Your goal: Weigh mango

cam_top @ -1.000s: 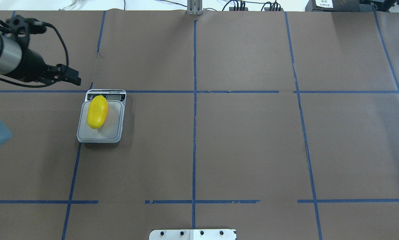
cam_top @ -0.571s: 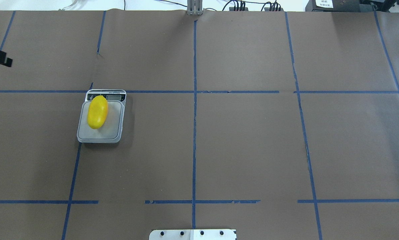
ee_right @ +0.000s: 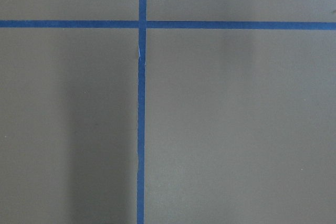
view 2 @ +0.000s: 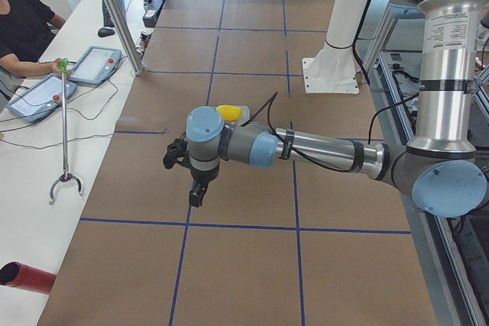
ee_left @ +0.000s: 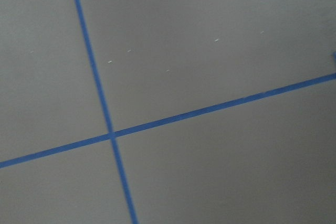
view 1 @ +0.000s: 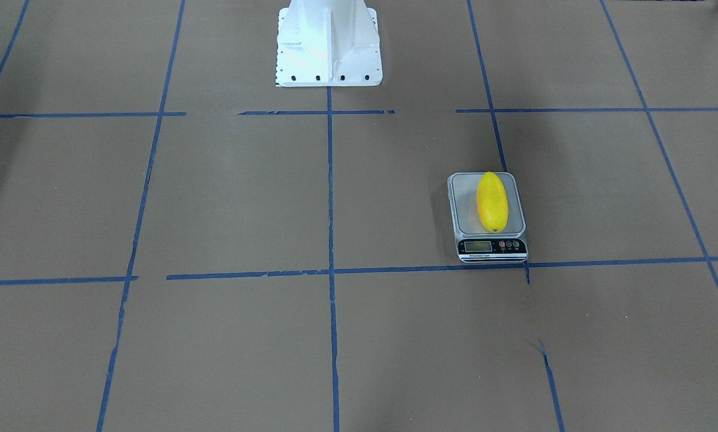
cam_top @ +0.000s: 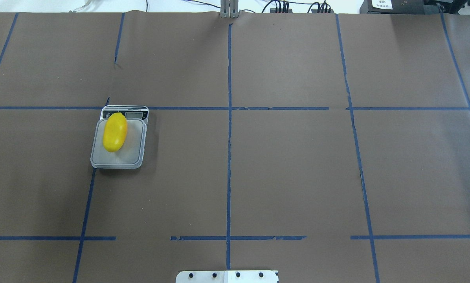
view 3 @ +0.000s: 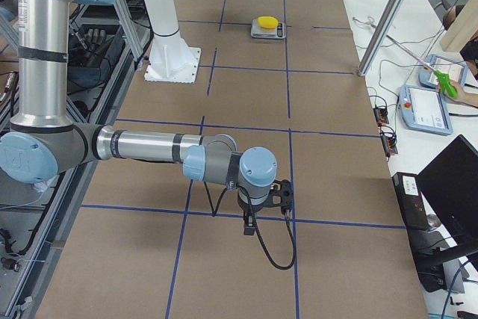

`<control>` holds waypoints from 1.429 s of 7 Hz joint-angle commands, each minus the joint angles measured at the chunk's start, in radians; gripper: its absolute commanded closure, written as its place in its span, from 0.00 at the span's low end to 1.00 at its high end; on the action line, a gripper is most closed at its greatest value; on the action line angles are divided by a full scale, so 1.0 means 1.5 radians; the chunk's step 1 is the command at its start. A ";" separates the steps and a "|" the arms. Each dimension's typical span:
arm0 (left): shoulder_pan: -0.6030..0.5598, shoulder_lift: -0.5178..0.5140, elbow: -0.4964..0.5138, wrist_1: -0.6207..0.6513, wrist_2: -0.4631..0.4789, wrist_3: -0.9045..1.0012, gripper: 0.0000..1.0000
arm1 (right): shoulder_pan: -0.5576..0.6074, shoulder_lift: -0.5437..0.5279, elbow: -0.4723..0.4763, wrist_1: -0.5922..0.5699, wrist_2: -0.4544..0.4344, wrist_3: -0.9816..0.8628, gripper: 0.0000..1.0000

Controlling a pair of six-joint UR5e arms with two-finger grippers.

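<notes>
Count of task items: one smooth, elongated yellow-orange mango (cam_top: 115, 132), lying lengthwise on one small grey digital scale with a square platform (cam_top: 134, 157), on the robot's left half of the brown paper-covered tabletop (cam_top: 290, 169), which is gridded with blue tape lines (cam_top: 229, 157). The fruit sits toward one side of the platform, its far end close to the display strip (view 1: 491, 245). Only the front-facing view shows that strip face-on, with the mango's small dark tip pointing at it; the reading is too small to make out. The two arms appear only in the side views. The left view shows the left end effector (view 2: 191, 181) hanging above the tabletop, apart from the scale, with the arm partly hiding the mango. The right view shows the right end effector (view 3: 272, 201) over a tape crossing, well apart from the scale. Whether either end effector's fingers are apart or together cannot be told. Both wrist views show only paper and tape.
</notes>
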 commanded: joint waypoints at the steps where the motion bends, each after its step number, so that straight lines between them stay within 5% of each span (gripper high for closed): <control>1: -0.025 0.020 0.033 0.007 -0.001 0.027 0.00 | 0.000 0.000 -0.001 0.000 0.000 0.000 0.00; 10: -0.026 0.040 0.036 0.008 -0.002 0.027 0.00 | 0.000 0.000 0.000 0.000 0.000 0.001 0.00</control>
